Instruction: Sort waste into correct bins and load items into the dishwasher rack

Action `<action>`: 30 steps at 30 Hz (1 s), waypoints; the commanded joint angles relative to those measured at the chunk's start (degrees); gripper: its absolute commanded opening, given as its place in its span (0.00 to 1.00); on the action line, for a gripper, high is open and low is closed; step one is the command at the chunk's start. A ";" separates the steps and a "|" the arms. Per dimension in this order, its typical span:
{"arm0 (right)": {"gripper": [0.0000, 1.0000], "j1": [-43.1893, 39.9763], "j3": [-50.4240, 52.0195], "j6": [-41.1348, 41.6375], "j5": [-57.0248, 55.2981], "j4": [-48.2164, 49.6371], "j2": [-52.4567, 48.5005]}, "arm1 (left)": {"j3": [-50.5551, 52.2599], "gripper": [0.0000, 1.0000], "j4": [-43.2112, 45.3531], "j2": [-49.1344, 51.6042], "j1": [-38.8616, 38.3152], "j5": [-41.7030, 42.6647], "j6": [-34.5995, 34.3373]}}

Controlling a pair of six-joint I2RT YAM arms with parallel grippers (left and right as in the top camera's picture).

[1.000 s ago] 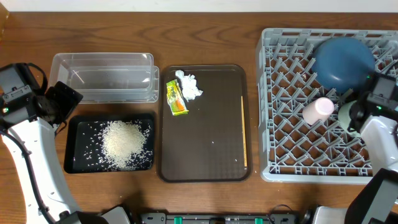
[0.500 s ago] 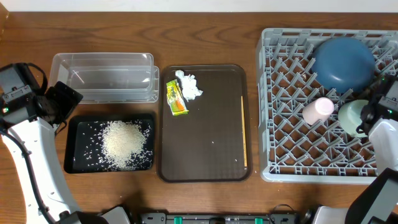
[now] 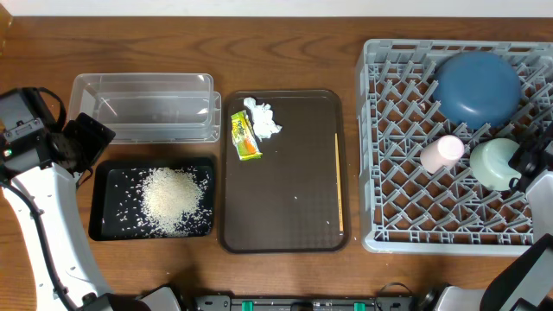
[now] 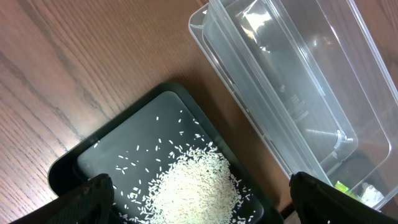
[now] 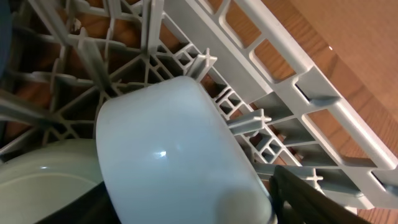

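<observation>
Overhead, mint-green bowl [image 3: 494, 163] now uncovered (right gripper [image 3: 524, 161] shifted right).

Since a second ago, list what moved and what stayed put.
The right gripper drew back toward the right edge of the dishwasher rack, uncovering the mint-green bowl beside the pink cup; whether it let go is unclear. Left gripper, rice, wrapper, tissue and chopstick stayed put.
</observation>
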State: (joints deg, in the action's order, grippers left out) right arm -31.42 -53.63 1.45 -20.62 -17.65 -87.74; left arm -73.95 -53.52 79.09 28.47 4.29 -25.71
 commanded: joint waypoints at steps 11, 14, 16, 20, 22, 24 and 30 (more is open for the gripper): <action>0.43 -0.28 -2.34 0.17 -0.59 0.13 5.95 | 0.28 0.93 -0.04 0.26 0.24 -0.28 -0.33; 0.43 -0.26 -3.23 0.17 -0.57 0.11 7.96 | 0.28 0.93 -0.04 0.26 0.24 -0.28 -0.33; 0.42 -0.22 -3.89 0.17 -0.59 0.09 8.85 | 0.28 0.93 -0.04 0.26 0.24 -0.28 -0.33; 0.43 -0.22 -4.90 0.13 -0.63 0.07 10.19 | 0.28 0.93 -0.02 0.26 0.24 -0.31 -0.33; 0.43 -0.22 -4.90 0.15 -1.55 0.31 10.54 | 0.28 0.93 -0.04 0.26 0.24 -0.28 -0.33; 0.42 -0.22 -4.90 0.13 -3.19 0.74 10.56 | 0.28 0.93 -0.04 0.26 0.24 -0.28 -0.33; 0.41 -0.26 -4.90 -2.40 -4.02 1.57 10.36 | 0.28 0.93 -0.04 0.26 0.24 -0.28 -0.33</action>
State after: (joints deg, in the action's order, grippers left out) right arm -31.66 -57.69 0.16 -23.20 -16.43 -77.60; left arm -73.95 -53.52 79.09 28.47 4.29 -25.71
